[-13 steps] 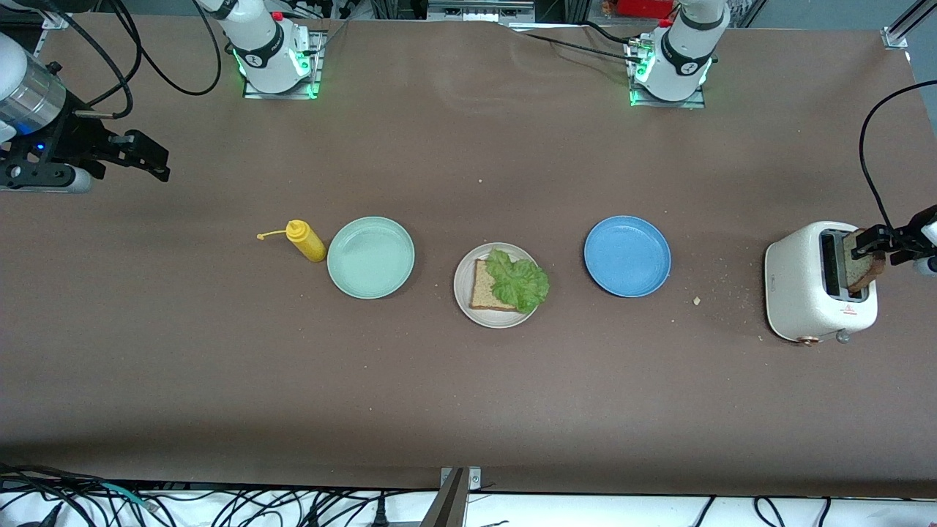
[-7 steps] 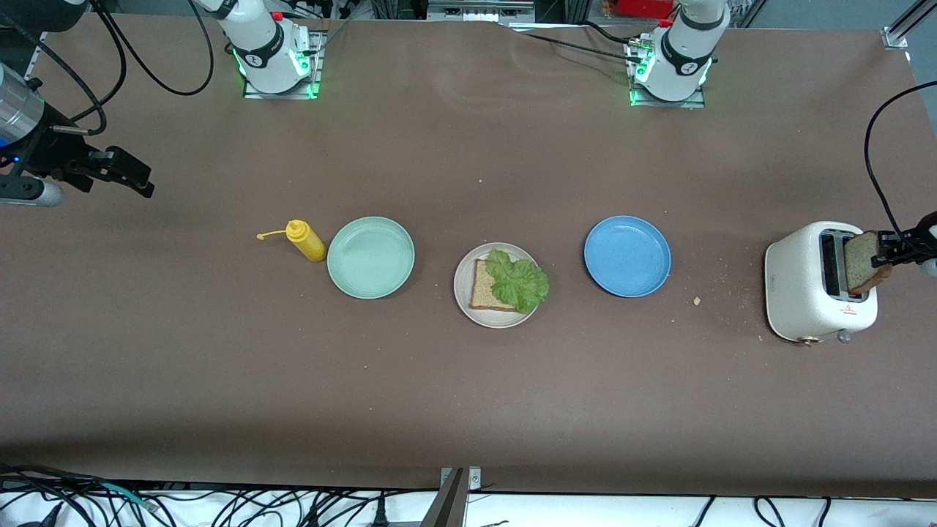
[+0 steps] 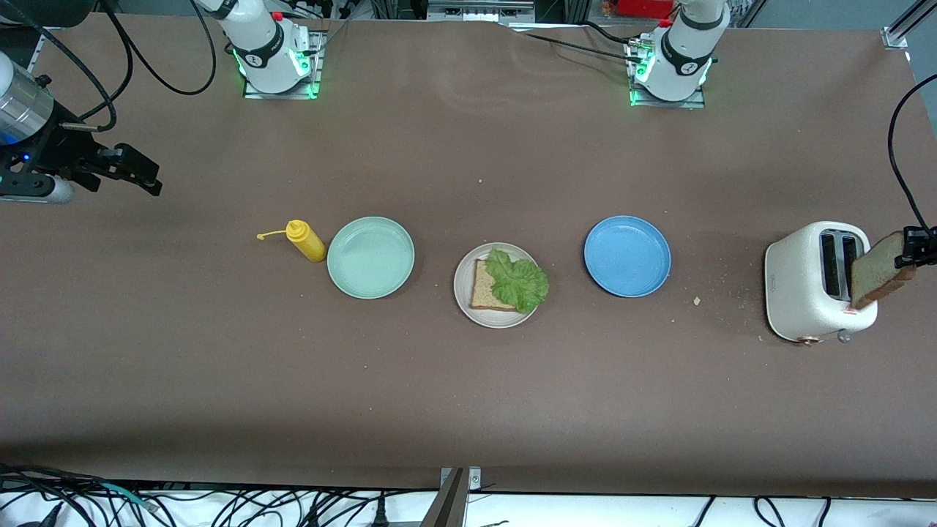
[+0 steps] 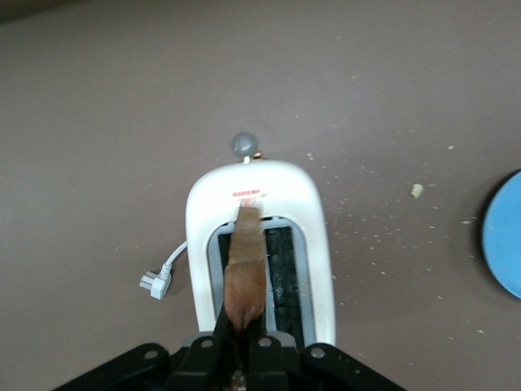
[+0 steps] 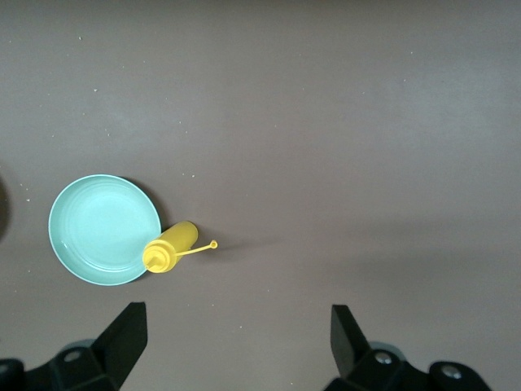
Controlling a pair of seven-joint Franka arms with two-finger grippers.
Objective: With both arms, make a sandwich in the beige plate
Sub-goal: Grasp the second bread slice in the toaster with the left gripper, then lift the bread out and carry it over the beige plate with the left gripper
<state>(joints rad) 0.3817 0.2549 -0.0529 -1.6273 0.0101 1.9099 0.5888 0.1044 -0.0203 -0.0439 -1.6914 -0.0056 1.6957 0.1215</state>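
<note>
the left gripper is clamped on the top edge of a slice of toast, holding it up over the white toaster at the left arm's end of the table — in the left wrist view the slice hangs edge-on above one of the toaster's 2 slots, its lower end over the slot. the beige plate sits mid-table between the mint-green plate and the blue plate; on it lies 1 bread slice with a ruffled lettuce leaf on top, no upper slice yet. a yellow squeeze bottle lies touching the mint-green plate's rim, toward the right arm's end. the right gripper waits in the air over bare table at the right arm's end — its fingers spread wide and holding nothing.
</note>
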